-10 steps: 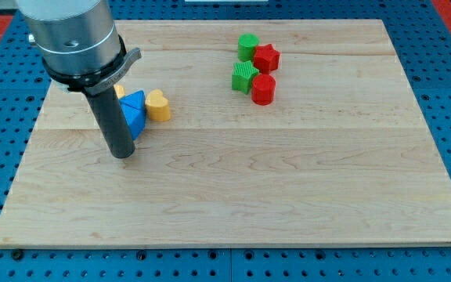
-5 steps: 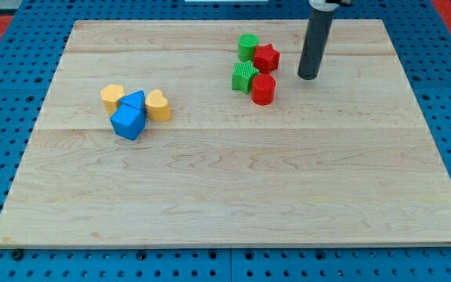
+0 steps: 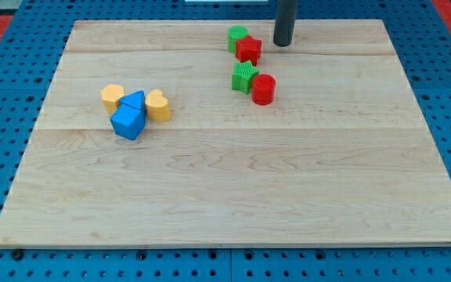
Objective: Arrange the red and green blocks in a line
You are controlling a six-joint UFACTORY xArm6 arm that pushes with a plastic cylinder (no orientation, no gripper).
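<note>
My tip: my tip (image 3: pixel 283 45) sits near the top of the frame, a bit right of the middle. It is just to the right of the red star block, with a small gap of bare wood between them.
Jaws: I have none, only a dark rod, so nothing is held.
Red star block: the red star block (image 3: pixel 248 50) is in the upper middle of the frame. It touches the green block behind it.
Green block at the top: this green block (image 3: pixel 236 37) is up and to the left of the red star, close to the top edge of the board.
Green star-like block: the second green block (image 3: pixel 244 77) is lower down, under the red star, with a gap between them.
Red round block: the red cylinder block (image 3: pixel 263 89) touches the lower green one on its right side.
Other blocks: in the left part of the frame, two yellow blocks (image 3: pixel 113 97) (image 3: pixel 158 105) and two blue blocks (image 3: pixel 135 101) (image 3: pixel 128 122) sit bunched together, far from my tip.
Board: the wooden board (image 3: pixel 233 196) fills most of the frame.
</note>
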